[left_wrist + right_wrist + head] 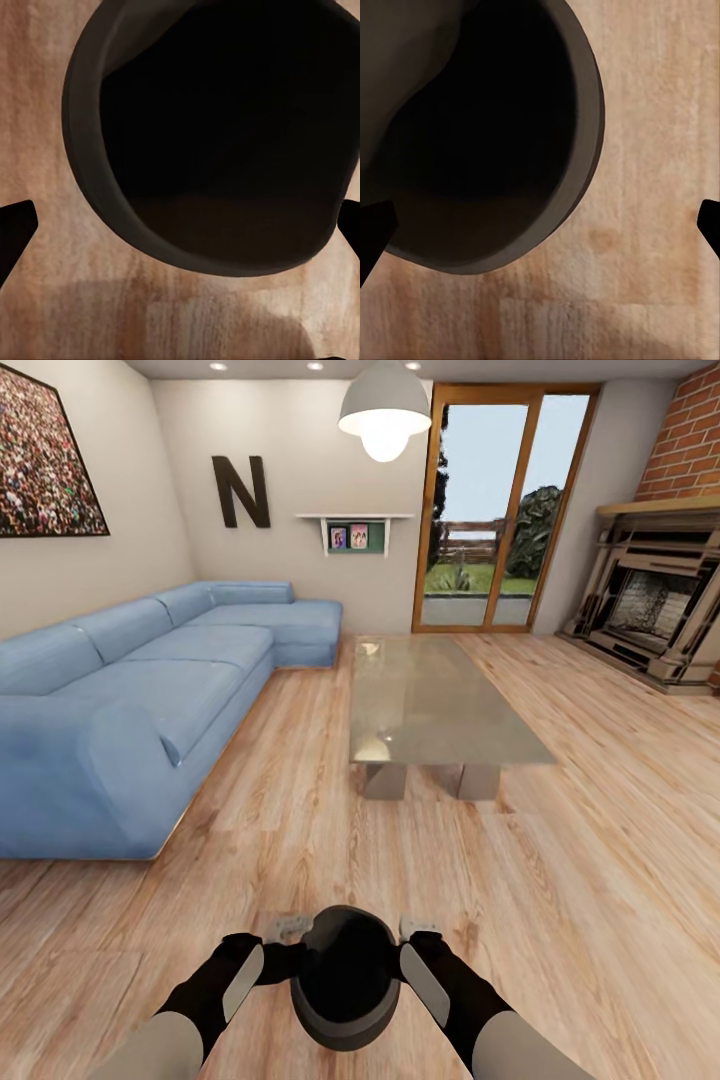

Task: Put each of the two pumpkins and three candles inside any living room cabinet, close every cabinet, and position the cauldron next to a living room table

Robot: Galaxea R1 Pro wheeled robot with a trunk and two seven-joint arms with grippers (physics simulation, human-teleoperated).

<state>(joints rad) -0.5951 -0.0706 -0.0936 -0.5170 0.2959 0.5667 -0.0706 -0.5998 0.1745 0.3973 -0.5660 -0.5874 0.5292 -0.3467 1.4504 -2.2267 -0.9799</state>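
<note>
My left gripper (262, 968) and right gripper (412, 960), both spread wide, flank the cauldron (345, 975) on the near floor without clamping it; the table (440, 705) lies well beyond, placement pending.

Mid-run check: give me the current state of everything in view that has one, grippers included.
cauldron: upright, mouth up, between both arms, above the wood floor; contact with it cannot be told.
left gripper: open, fingers wide, beside the cauldron.
right gripper: open, fingers wide, beside the cauldron.
table: ahead, top bare, apart from the cauldron.
ceiling lamp: lit.
glass doors: shut.
fireplace: unlit.
</note>
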